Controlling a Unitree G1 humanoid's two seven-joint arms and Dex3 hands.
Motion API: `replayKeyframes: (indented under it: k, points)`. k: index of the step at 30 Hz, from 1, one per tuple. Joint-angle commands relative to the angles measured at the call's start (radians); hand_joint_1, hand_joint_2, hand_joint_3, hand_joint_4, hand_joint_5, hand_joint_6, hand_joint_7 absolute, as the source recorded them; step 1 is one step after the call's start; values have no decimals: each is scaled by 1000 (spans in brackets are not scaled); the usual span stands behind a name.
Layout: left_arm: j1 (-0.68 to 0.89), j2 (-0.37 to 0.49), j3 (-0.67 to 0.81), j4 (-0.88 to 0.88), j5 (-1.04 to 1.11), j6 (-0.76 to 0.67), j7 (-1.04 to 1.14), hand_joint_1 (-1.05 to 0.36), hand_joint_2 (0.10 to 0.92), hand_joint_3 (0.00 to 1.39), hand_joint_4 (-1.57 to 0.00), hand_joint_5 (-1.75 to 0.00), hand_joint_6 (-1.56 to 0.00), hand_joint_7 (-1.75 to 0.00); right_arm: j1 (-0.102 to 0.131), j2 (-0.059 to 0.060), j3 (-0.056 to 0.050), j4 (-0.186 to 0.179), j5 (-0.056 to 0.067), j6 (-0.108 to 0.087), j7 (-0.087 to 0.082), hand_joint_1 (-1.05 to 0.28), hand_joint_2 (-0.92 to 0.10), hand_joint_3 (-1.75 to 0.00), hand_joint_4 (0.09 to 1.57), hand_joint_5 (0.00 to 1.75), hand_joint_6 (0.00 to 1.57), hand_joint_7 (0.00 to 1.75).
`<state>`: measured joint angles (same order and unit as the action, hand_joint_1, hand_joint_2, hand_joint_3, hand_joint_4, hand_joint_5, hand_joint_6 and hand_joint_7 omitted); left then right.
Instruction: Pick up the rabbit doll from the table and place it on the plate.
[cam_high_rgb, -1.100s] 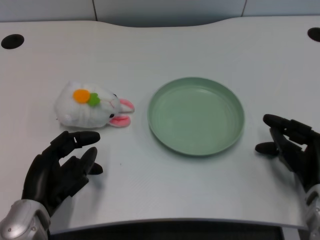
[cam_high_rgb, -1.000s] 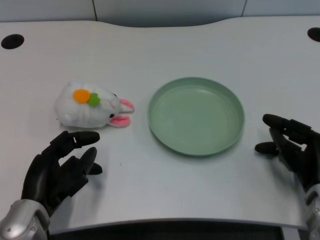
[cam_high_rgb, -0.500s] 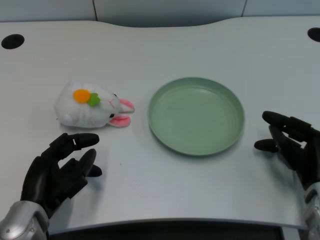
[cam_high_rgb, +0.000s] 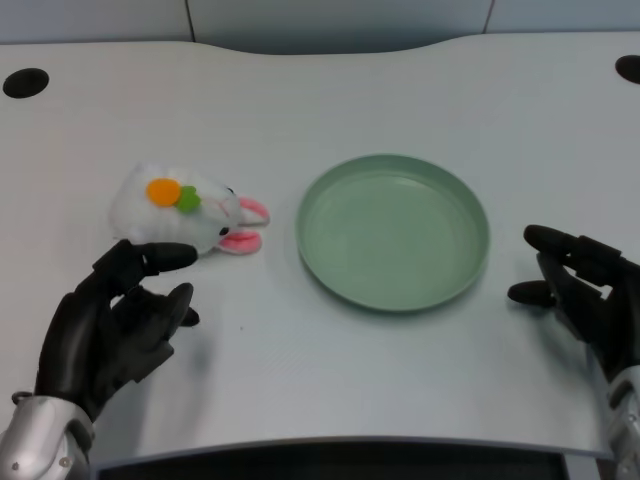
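One black left hand (cam_high_rgb: 115, 320), fingers spread and holding nothing, is being brought closer to the white plush rabbit doll (cam_high_rgb: 185, 212), lying on the white counter (cam_high_rgb: 320, 90) left of the round green plate (cam_high_rgb: 393, 232); grasping is being prepared.

You have a single head view, set high on the robot, looking steeply down and forward across the white surface (cam_high_rgb: 400, 80), close enough that its near edge fills the bottom.
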<state>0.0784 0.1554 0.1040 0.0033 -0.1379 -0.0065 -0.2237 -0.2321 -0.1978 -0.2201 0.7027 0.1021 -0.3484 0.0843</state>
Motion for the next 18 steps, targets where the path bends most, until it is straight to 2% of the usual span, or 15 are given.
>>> replayKeyframes:
  k: [1, 10, 11, 13, 14, 16, 17, 18]
  points:
    - [8, 16, -15, 39, 61, -162, -1, -437, 921, 433, -249, -1677, -335, -967, -1, 6, 3, 5, -1, -10, -2, -429, -921, -157, 877, 843, 1039, 10]
    - [2, 16, -16, 81, 74, -234, 0, -436, 921, 433, -241, -1663, -332, -963, -1, 6, 4, 5, 0, -10, -2, -427, -921, -161, 884, 835, 1040, 10]
    - [-9, 61, -25, 25, 173, -243, 25, -436, 921, 433, -241, -1663, -332, -963, -3, 8, 4, 4, 1, -2, -5, -427, -921, -161, 885, 834, 1040, 10]
    - [-21, 116, -36, -48, 305, -252, 59, -431, 921, 323, -255, -1306, -424, -579, -6, 11, 5, 2, 1, 7, -8, -426, -921, -158, 899, 840, 1041, 10]
    - [-43, 158, -46, -64, 389, -262, 72, -430, 921, 307, -261, -1252, -446, -509, -8, 13, 6, 6, 1, 7, -10, -425, -921, -158, 901, 841, 1041, 10]
    - [-66, 199, -59, -66, 467, -272, 86, -447, 921, 227, -244, -1006, -476, -288, -10, 14, 7, 11, 1, 6, -10, -419, -921, -158, 901, 842, 1038, 8]
    - [-97, 237, -70, -56, 527, -275, 92, -449, 921, 217, -245, -968, -484, -250, -10, 13, 11, 10, -4, 4, -15, -418, -921, -159, 901, 842, 1037, 8]
    - [-117, 260, -78, -48, 561, -277, 98, -496, 921, 191, -254, -761, -470, -165, -9, 12, 14, 8, -8, 3, -18, -418, -921, -161, 900, 842, 1033, 5]
